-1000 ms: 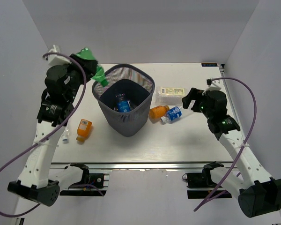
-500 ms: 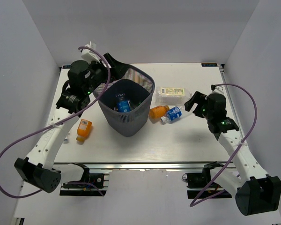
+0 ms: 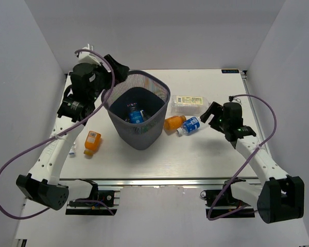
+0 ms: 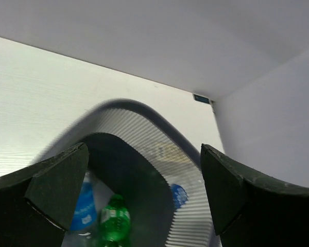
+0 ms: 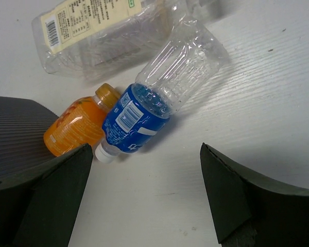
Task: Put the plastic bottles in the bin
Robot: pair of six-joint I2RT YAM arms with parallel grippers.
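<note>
Lying flat, blue-labelled bottle [image 5: 139, 121], cap toward the bin [image 3: 144, 133]

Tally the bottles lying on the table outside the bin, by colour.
Orange bottles: 2
Clear bottle with blue label: 1
Clear bottle with white label: 1
Partly hidden bottle at the left: 1
Total outside the bin: 5

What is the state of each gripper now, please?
Left gripper: open, empty, above the mesh bin.
Right gripper: open, empty, near the blue-labelled bottle.
</note>
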